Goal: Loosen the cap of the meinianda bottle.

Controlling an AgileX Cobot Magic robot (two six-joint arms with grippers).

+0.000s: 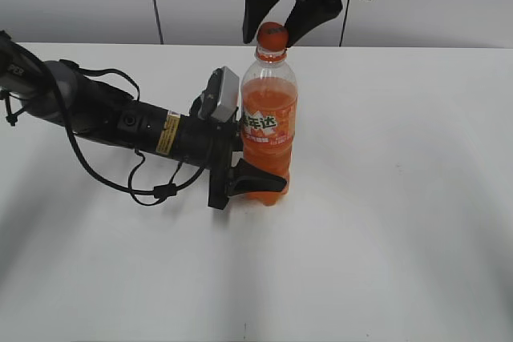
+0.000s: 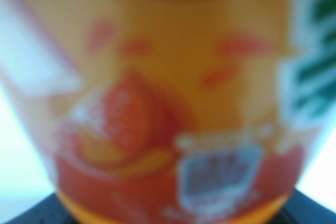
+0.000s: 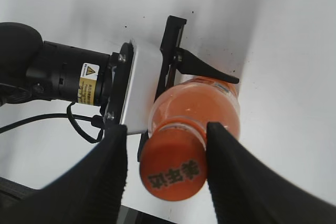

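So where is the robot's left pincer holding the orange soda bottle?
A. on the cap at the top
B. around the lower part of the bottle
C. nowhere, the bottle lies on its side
B. The left pincer is clamped around the lower part of the bottle, which stands upright on the white table, while the right pincer sits up at the cap.

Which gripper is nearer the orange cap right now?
Right. The right gripper hangs above with a finger on either side of the cap. The left gripper is lower, around the meinianda bottle's lower body.
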